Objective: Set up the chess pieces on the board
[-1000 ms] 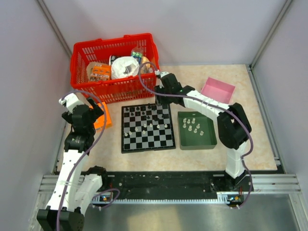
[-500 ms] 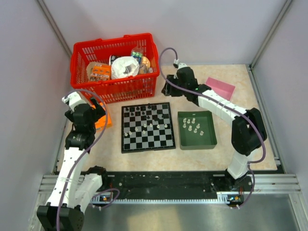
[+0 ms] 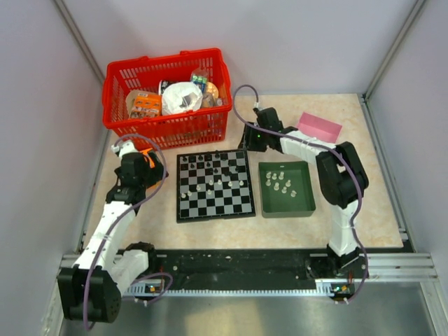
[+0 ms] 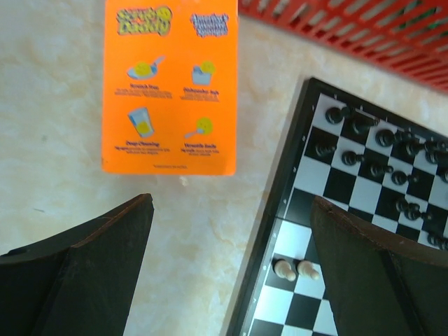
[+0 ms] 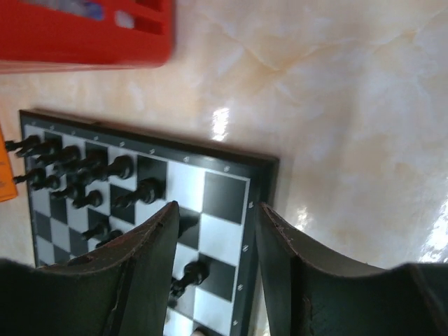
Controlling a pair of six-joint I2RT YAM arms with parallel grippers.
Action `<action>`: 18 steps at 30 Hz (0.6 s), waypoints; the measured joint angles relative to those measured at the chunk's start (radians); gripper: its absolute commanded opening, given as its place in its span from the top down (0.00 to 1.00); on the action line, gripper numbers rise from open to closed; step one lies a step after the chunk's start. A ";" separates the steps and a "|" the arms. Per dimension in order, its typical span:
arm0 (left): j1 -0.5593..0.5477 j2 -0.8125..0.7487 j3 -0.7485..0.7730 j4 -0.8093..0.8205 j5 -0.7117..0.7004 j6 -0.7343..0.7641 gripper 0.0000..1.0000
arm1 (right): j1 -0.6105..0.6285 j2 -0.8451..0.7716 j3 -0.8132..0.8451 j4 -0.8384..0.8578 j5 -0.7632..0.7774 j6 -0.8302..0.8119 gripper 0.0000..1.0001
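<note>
One board point(image 3: 213, 218); one green tray point(image 3: 288, 211); one red basket point(image 3: 168, 130)

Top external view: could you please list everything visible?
board: one, black-and-white, centre
basket: one, red, far left, holding goods
pack: one, orange, left of board
green tray: one, dark green, right of board
pink tray: one, pink, far right
black pieces: many, black, board's far half
white pieces: several, pale, on board and in green tray
table: one, beige
left gripper: one, black, open, by board's left edge
right gripper: one, black, open, near board's far right corner
</note>
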 measured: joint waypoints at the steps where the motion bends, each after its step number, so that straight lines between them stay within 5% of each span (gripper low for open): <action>1: 0.000 0.004 -0.007 0.001 0.013 -0.006 0.01 | -0.009 0.019 0.006 -0.002 -0.003 0.002 0.53; 18: 0.000 0.012 -0.109 0.055 0.164 -0.081 0.03 | -0.051 0.250 0.201 0.012 -0.113 0.008 0.56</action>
